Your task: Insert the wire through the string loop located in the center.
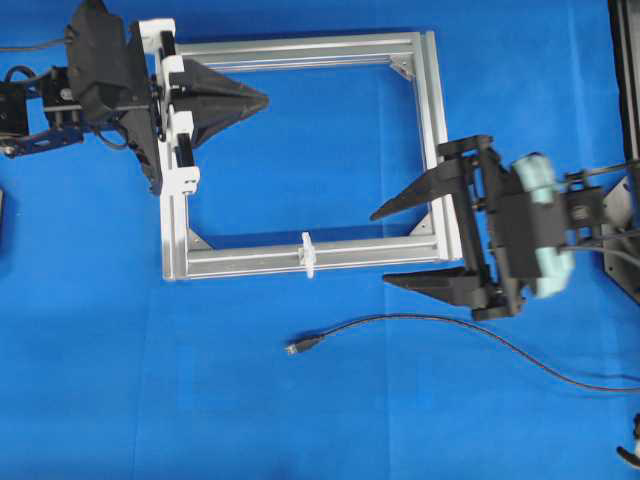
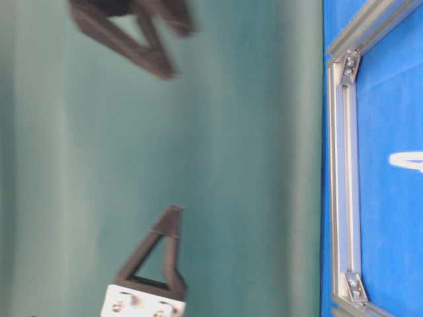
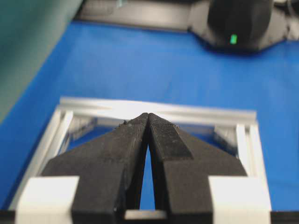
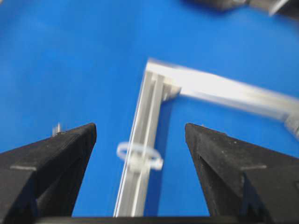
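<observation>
The wire (image 1: 450,327) lies loose on the blue mat in front of the frame, its small plug (image 1: 298,347) pointing left. The whitish string loop (image 1: 308,255) sticks across the middle of the near bar of the silver frame (image 1: 240,259); in the right wrist view the string loop (image 4: 139,156) sits on the bar between the fingers and ahead of them. My right gripper (image 1: 382,248) hangs open over the frame's near right corner, holding nothing. My left gripper (image 1: 262,99) is shut and empty above the frame's far left part, its tips (image 3: 148,115) pressed together.
The frame's right bar (image 3: 159,109) lies ahead of the left gripper. A black robot base (image 3: 238,23) stands beyond it. The wire trails off the right edge (image 1: 625,385). A teal backdrop (image 2: 198,158) fills the table-level view, with the frame (image 2: 344,172) at its right.
</observation>
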Controlling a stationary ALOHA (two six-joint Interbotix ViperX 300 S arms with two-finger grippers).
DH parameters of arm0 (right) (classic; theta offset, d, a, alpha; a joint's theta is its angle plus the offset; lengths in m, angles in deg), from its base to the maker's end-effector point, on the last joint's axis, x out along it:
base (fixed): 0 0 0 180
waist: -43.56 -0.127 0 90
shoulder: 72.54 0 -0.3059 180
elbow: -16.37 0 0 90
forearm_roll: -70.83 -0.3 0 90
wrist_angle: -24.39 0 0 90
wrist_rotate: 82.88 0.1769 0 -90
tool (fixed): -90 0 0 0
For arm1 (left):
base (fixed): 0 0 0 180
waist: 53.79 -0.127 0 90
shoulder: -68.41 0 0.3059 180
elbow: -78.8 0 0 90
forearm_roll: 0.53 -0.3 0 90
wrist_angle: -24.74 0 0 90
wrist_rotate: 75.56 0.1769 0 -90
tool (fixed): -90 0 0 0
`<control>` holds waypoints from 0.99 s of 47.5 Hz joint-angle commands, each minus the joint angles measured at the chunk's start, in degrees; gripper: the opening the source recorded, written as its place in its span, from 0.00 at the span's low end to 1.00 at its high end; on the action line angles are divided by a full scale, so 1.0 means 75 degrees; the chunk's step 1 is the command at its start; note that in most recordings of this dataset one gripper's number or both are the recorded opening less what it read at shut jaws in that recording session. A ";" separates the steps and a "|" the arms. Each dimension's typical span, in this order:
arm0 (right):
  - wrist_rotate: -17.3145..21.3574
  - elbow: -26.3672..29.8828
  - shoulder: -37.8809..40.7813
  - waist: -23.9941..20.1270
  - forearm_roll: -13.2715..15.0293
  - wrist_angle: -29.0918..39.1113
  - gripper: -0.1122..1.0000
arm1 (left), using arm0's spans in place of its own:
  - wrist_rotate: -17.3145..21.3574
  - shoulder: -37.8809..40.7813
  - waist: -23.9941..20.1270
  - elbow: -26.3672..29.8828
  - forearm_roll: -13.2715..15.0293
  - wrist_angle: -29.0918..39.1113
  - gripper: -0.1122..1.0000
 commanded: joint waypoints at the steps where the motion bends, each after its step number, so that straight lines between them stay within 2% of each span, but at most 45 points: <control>1: 0.0012 0.0082 0.0305 0.0316 0.0012 0.0059 0.77 | 0.0000 -0.0270 0.0270 0.0281 -0.0023 -0.0152 0.10; 15: 0.0000 0.0270 0.0914 0.1898 0.0023 0.0059 0.77 | -0.0070 -0.0773 0.1863 0.0023 -0.0023 -0.0258 0.10; 23: -0.0035 0.0504 0.0855 0.2484 0.0152 -0.0105 0.77 | -0.0094 -0.0949 0.2320 -0.0293 -0.0023 0.0141 0.10; 30: -0.0035 0.0832 0.0668 0.2555 0.0340 -0.0094 0.77 | -0.0094 -0.0703 0.2320 -0.0387 0.0000 0.0469 0.10; 37: 0.0012 0.0984 0.0340 0.2520 0.0340 -0.0082 0.77 | -0.0094 -0.0234 0.2215 -0.0328 -0.0012 0.0527 0.10; 47: 0.0000 0.0891 -0.0328 0.1711 0.0340 -0.0094 0.77 | -0.0094 0.0305 0.1453 -0.0293 0.0000 0.0633 0.10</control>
